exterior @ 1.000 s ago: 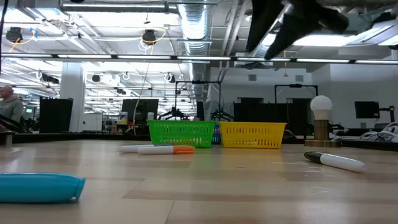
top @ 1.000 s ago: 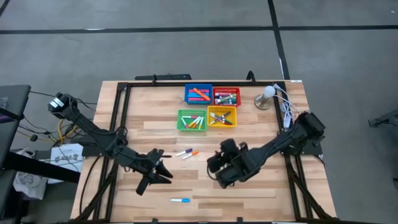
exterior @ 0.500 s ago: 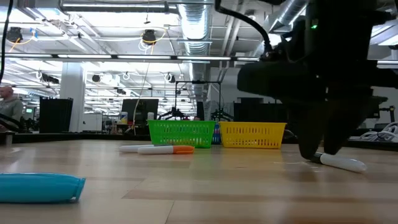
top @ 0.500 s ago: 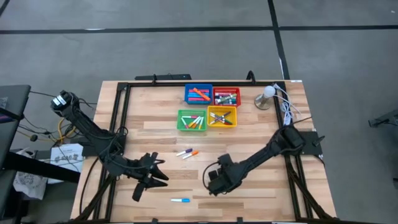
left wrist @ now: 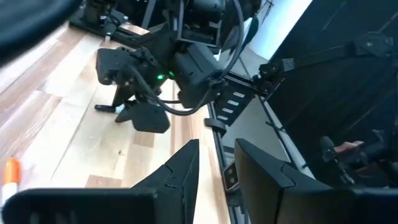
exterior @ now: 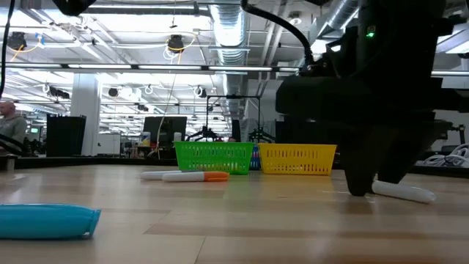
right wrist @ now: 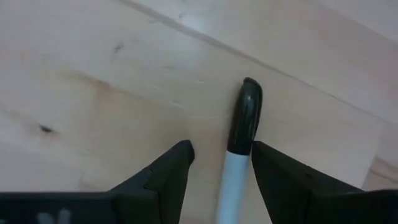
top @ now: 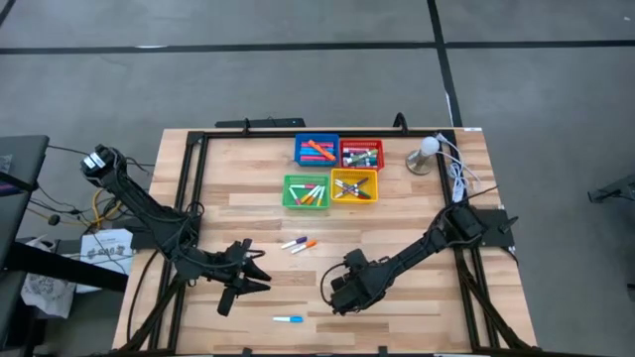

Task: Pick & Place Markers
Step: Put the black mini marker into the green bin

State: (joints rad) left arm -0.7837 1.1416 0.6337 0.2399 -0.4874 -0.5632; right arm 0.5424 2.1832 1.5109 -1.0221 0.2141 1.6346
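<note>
A white-bodied marker with a black cap (right wrist: 239, 140) lies flat on the table. My right gripper (right wrist: 221, 165) stands open over it, one finger on each side near the cap end; the low view shows the fingers (exterior: 360, 183) down at the tabletop and the white body (exterior: 404, 193) sticking out. My left gripper (top: 248, 279) hovers at the near left, open by a narrow gap (left wrist: 217, 165), with nothing between its fingers. Three more markers lie loose: an orange-capped one (top: 306, 246), one beside it (top: 291, 243) and a blue one (top: 288, 319). My right gripper comes at the marker from above, pointing down, with its fingers across the body just behind the cap (right wrist: 236, 158). The marker lies flat on the wood. Whether either finger touches it I cannot tell.
Four small trays with markers stand at the back middle: blue (top: 301, 151), red (top: 380, 154), green (top: 287, 191) and yellow (top: 374, 185). A lamp-like stand (top: 425, 155) with white cables is at the far right. Bare wood lies between the two grippers.
My right gripper has come down from well above the table to the tabletop, moving a little toward the near-left and tipping to point almost straight down. Its fingers now stand on either side of the black-capped marker, which has stayed where it lay.
</note>
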